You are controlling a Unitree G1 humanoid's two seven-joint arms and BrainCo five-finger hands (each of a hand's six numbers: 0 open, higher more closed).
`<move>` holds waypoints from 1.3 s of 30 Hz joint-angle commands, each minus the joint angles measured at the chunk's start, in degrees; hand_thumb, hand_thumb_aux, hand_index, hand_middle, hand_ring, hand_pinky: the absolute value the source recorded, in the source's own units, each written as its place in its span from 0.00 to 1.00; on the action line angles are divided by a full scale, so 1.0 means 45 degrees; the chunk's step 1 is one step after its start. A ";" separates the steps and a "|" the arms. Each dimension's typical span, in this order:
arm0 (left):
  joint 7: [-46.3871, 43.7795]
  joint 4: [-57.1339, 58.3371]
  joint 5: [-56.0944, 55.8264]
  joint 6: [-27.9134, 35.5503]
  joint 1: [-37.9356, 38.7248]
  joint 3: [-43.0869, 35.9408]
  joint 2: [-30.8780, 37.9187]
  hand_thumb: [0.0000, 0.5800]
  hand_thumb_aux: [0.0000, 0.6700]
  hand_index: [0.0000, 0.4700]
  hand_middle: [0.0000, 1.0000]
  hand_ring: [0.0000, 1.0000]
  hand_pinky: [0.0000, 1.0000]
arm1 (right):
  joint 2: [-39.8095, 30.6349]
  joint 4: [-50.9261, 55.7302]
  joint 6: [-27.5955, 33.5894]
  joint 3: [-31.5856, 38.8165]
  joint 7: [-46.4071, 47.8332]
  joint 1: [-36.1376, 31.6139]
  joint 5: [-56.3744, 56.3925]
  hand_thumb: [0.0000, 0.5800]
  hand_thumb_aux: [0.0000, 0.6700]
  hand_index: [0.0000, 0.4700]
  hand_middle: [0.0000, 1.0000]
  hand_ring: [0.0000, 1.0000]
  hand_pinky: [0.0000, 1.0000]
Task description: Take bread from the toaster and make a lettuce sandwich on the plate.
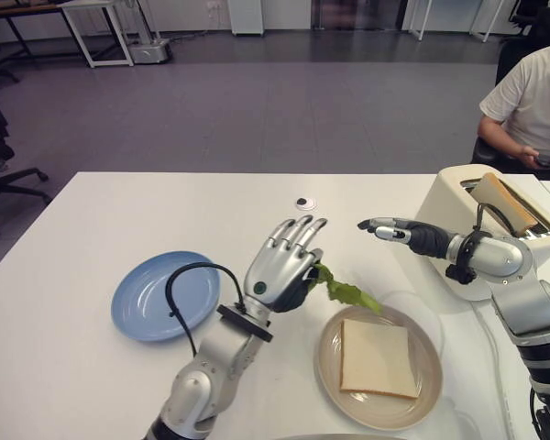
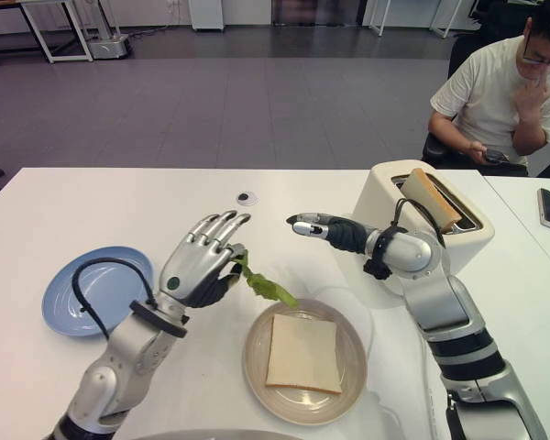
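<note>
Near front edge: beige plate [image 1: 324, 363] carries one bread slice [image 1: 378, 357], bare, likely awaiting filling. Just beside its left rim, left hand [image 1: 280, 270] pinches lettuce [image 1: 344, 291], leaf hanging toward the slice. Toward left edge, blue plate [image 1: 142, 302]. Toward right edge, right hand [image 1: 403, 232] outstretched, holding nothing, beside toaster [image 2: 385, 197]; second slice [image 1: 504, 202] upright in its slot, probably the next pick. White table [image 1: 119, 211]; grey floor [image 1: 257, 101] beyond.

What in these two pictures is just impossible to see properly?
Left eye view: the left hand's back hides how it holds the green lettuce leaf.
Right eye view: the right forearm covers the white toaster's lower front.
Small round black-and-white disc: too small to identify.
</note>
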 commanded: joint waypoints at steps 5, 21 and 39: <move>0.0509 0.1537 0.0929 -0.0169 -0.0051 -0.2143 -0.1548 1.00 1.00 1.00 0.00 0.00 0.00 | 0.0010 0.0641 -0.0154 -0.0508 -0.0341 -0.0401 -0.0106 0.00 0.00 0.00 0.00 0.00 0.00; 0.2007 0.4331 0.1652 -0.0136 -0.0660 -0.4082 -0.2293 1.00 1.00 1.00 0.00 0.00 0.00 | 0.0167 0.0196 0.0040 -0.0329 -0.0277 -0.0317 -0.0088 0.00 0.00 0.00 0.00 0.00 0.00; 0.3294 0.4002 0.2720 0.0102 -0.1551 -0.4201 -0.1543 1.00 1.00 1.00 0.00 0.00 0.00 | 0.0261 0.0457 -0.0154 0.0087 -0.0025 -0.0392 -0.0186 0.00 0.00 0.00 0.00 0.00 0.00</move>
